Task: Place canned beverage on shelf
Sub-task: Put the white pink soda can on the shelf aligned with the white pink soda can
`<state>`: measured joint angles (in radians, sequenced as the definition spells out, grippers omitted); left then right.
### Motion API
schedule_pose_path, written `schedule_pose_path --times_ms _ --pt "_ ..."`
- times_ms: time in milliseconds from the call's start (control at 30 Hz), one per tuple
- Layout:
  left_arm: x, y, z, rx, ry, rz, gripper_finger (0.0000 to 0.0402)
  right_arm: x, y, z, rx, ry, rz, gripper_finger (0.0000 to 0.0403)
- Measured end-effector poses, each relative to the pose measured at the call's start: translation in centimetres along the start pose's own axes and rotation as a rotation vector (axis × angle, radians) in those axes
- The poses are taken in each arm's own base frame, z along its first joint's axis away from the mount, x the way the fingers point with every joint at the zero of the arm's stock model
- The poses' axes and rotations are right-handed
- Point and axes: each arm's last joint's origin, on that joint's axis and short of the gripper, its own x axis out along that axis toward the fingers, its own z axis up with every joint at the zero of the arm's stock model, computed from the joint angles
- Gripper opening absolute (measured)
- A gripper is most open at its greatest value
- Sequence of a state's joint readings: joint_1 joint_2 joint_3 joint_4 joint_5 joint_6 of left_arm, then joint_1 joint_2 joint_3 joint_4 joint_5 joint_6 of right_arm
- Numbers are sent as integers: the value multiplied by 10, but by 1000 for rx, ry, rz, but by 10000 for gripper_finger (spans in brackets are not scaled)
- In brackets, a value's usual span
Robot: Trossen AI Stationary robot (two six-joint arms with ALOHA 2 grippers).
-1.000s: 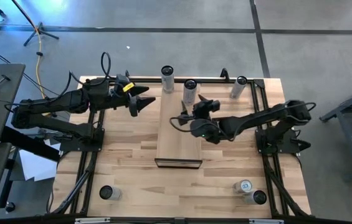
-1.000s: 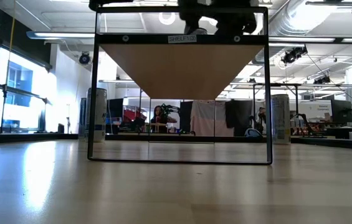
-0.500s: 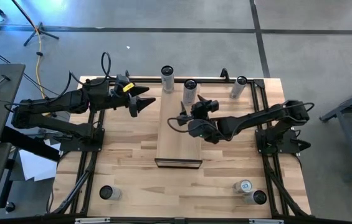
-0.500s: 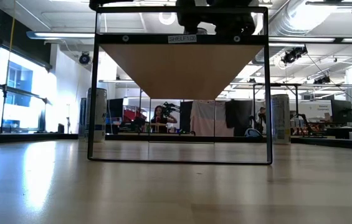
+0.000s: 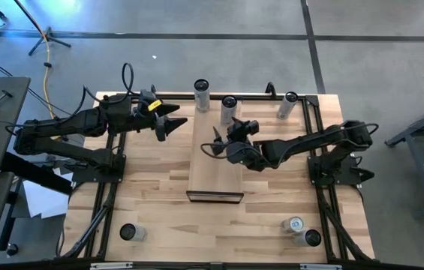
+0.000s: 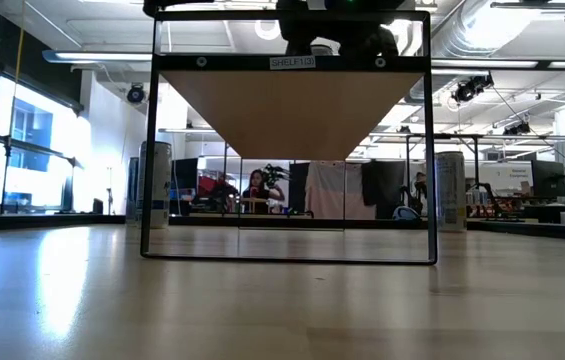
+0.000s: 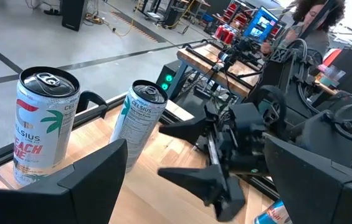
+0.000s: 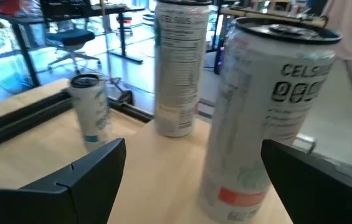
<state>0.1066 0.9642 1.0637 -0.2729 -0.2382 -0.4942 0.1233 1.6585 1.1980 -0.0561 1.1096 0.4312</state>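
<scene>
The butcher-block counter (image 5: 151,195) carried the pale shelf (image 5: 215,169) at its centre. One can (image 5: 229,110) stood at the shelf's 12 o'clock end. On the counter, cans stood at 11 (image 5: 201,94), 1 (image 5: 288,105), 7 (image 5: 129,232) and 5 o'clock (image 5: 302,230).

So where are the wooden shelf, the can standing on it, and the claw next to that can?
shelf (image 5: 213,174): high view, bare board top.
can (image 5: 229,110): high view, its side.
right gripper (image 5: 233,128): high view, between its fingertips.
</scene>
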Motion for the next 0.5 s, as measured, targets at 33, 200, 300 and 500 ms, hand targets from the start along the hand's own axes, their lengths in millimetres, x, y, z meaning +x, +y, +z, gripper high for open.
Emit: schedule_pose_path --times_ms 33,200,300,500 --pt "0 0 0 -1 0 0 347 2 -1 0 -13 0 -8 360" --pt "0 0 0 -2 0 0 347 12 -6 2 -3 8 -24 360" --pt "0 0 0 -2 0 -1 347 16 -9 3 -1 6 -44 360" --pt "0 -1 0 -2 13 -24 347 24 -15 5 5 -6 -96 360"
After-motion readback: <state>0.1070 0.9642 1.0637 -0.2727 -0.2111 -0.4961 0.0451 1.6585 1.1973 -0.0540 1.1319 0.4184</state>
